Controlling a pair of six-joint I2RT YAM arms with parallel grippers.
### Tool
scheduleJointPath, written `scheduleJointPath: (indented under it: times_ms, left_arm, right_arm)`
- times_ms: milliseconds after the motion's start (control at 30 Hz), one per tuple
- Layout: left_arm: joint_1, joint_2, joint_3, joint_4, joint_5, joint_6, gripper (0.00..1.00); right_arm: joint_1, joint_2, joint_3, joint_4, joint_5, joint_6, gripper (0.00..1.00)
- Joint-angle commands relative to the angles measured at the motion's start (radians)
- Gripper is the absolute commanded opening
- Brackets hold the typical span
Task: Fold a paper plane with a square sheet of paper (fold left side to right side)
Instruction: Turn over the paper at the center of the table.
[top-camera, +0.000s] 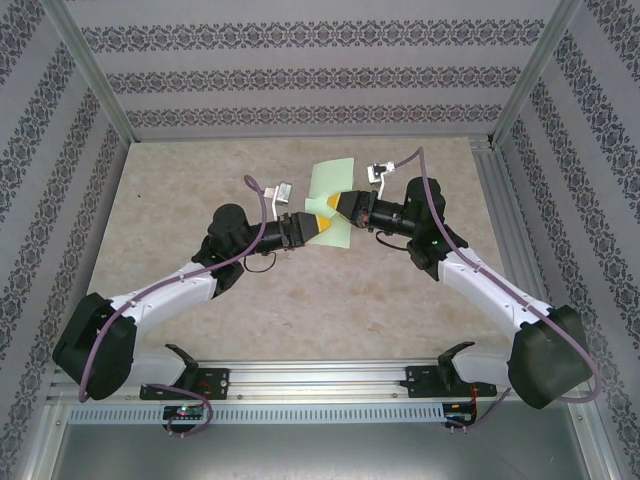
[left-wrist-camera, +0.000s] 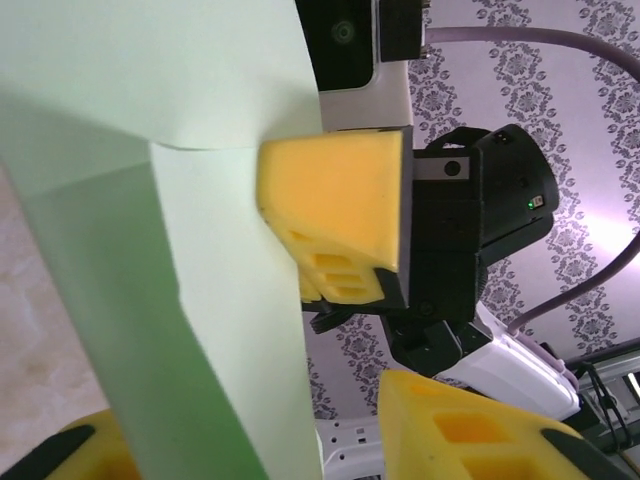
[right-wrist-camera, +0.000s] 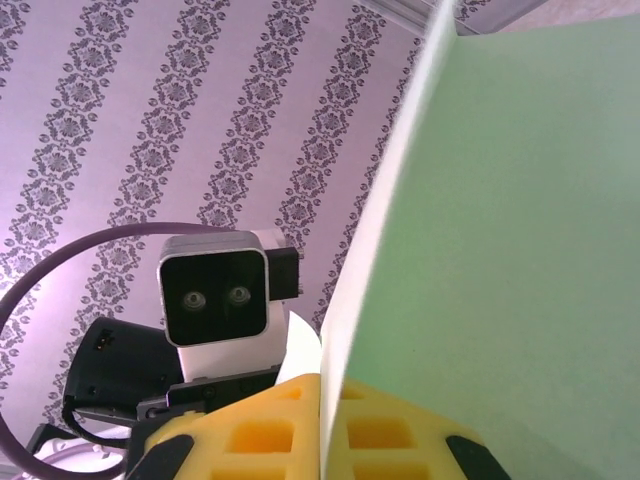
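Sheet of paper (top-camera: 333, 183), pale mint green, at the far middle of the table (top-camera: 190, 200), held up between the two grippers and bent along a soft crease, one panel in light, the other in shadow. Clamped from the right by the right gripper (top-camera: 340, 206), yellow fingers (left-wrist-camera: 335, 205) pressed together on the sheet, the paper's edge pinched straight between them in the right wrist view. Left gripper (top-camera: 320, 228) just beside it on the near left, fingers (left-wrist-camera: 470, 430) apart, the paper hanging in the gap between them. Purple cables (top-camera: 432, 195) looping off both wrists; patterned wallpaper (top-camera: 300, 80) on the far, left and right sides of the table.
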Motion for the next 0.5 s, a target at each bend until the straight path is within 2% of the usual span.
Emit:
scheduleJointPath:
  times_ms: [0,333,467]
  left_arm:
    - [-0.008,0.01,0.008,0.069,-0.003,0.002,0.34]
    - [-0.008,0.015,0.001,0.046,-0.006,0.011,0.14]
    - [-0.007,0.012,0.0,0.01,-0.012,0.032,0.05]
  right_arm:
    - [-0.006,-0.024,0.027,0.043,-0.014,0.01,0.07]
    - [-0.024,-0.04,0.02,0.006,-0.031,-0.015,0.1]
    - [-0.044,-0.065,0.01,-0.04,-0.028,-0.041,0.23]
